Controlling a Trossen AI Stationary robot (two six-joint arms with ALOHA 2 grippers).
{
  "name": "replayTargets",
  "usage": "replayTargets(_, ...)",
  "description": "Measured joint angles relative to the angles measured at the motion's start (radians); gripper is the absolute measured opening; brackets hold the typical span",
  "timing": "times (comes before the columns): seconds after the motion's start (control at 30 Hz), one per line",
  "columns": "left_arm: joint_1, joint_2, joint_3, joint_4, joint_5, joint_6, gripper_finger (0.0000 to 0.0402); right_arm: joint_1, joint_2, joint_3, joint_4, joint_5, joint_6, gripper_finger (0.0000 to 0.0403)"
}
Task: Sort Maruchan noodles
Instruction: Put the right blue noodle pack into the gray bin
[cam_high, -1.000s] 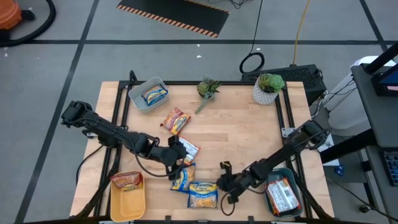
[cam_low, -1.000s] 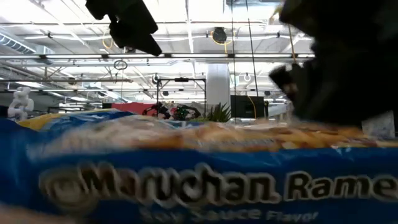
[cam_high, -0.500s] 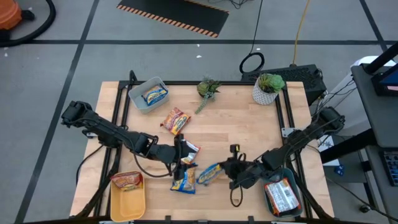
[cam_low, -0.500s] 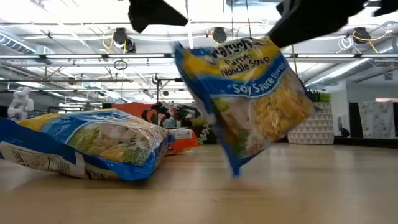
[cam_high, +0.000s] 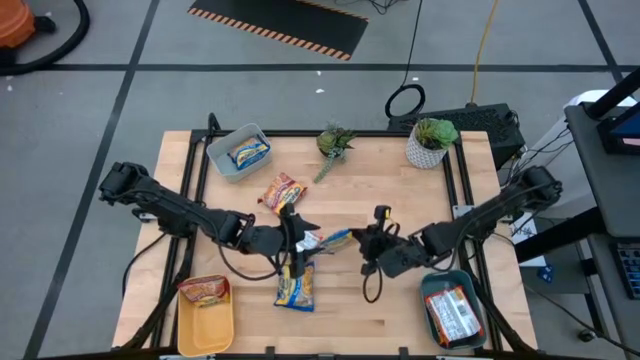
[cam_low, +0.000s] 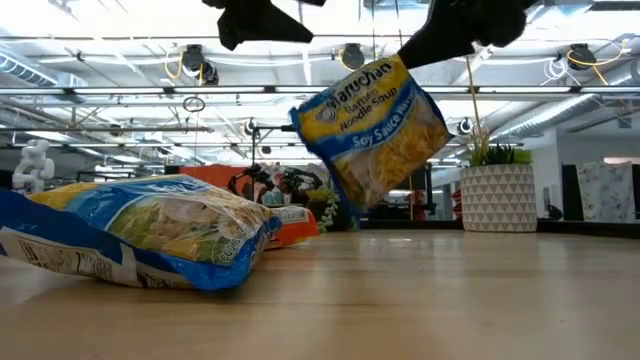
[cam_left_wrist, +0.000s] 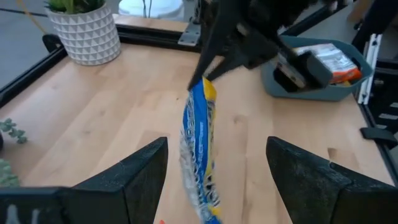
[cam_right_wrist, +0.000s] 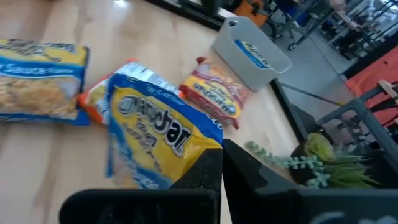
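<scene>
A blue packet (cam_high: 336, 240) is held clamped by the right pincer (cam_high: 366, 240), lifted off the desk (cam_high: 400, 200) for sorting; the left pincer (cam_high: 292, 243) is kept wide beside it.

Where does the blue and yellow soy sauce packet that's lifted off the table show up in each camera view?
High view: lifted soy sauce packet at table centre, in the shut right hand.
Low view: it hangs upper middle, clear of the wood.
Left wrist view: edge-on, between the open left hand's fingers.
Right wrist view: just ahead of that hand's fingers.
Shared landmark: white potted plant; not in the right wrist view.
</scene>
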Motion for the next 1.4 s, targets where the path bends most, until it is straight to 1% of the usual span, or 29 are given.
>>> replayTargets(0.13,0.009,0.01,0.0,0.01,-0.003,0.021,0.0276,-0.018,-0.023,0.0,0.001,-0.008,-0.016,0.0)
replayTargets(0.23,0.014,0.033,-0.002,0.027,-0.003,0.048,0.0276,-0.024,-0.054,0.0,0.008,-0.034,-0.041,0.0)
replayTargets(0.43,0.018,0.097,-0.002,0.151,-0.032,0.104,0.0276,-0.036,-0.12,0.001,0.008,-0.032,-0.085,0.0)
replayTargets(0.5,0.018,0.114,-0.002,0.175,-0.078,0.149,0.0276,-0.043,-0.137,0.001,0.006,-0.032,-0.099,0.0)
replayTargets(0.63,0.018,0.144,-0.002,0.219,-0.236,0.233,0.0276,-0.062,-0.153,0.002,0.01,-0.03,-0.117,0.0)
replayTargets(0.7,0.021,0.156,-0.002,0.235,-0.254,0.248,0.0276,-0.069,-0.152,0.002,0.005,-0.03,-0.118,0.0)
replayTargets(0.87,0.022,0.177,-0.002,0.288,-0.221,0.21,0.0276,-0.079,-0.152,0.002,-0.001,-0.033,-0.118,0.0)
replayTargets(0.97,0.04,0.195,-0.001,0.309,-0.196,0.14,0.0276,-0.08,-0.152,0.002,0.001,-0.033,-0.115,0.0)
replayTargets(1.03,0.055,0.2,-0.002,0.289,-0.189,0.093,0.0276,-0.08,-0.152,0.002,0.007,-0.035,-0.112,0.0)
replayTargets(1.13,0.081,0.222,0.0,0.31,-0.129,0.042,0.0276,-0.08,-0.151,0.002,0.014,-0.063,-0.103,0.0)
replayTargets(1.23,0.097,0.237,-0.002,0.302,-0.066,0.034,0.0276,-0.08,-0.151,0.002,0.019,-0.067,-0.1,0.0)
replayTargets(1.4,0.106,0.249,-0.002,0.323,-0.043,0.008,0.0276,-0.079,-0.151,0.002,0.019,-0.068,-0.099,0.0)
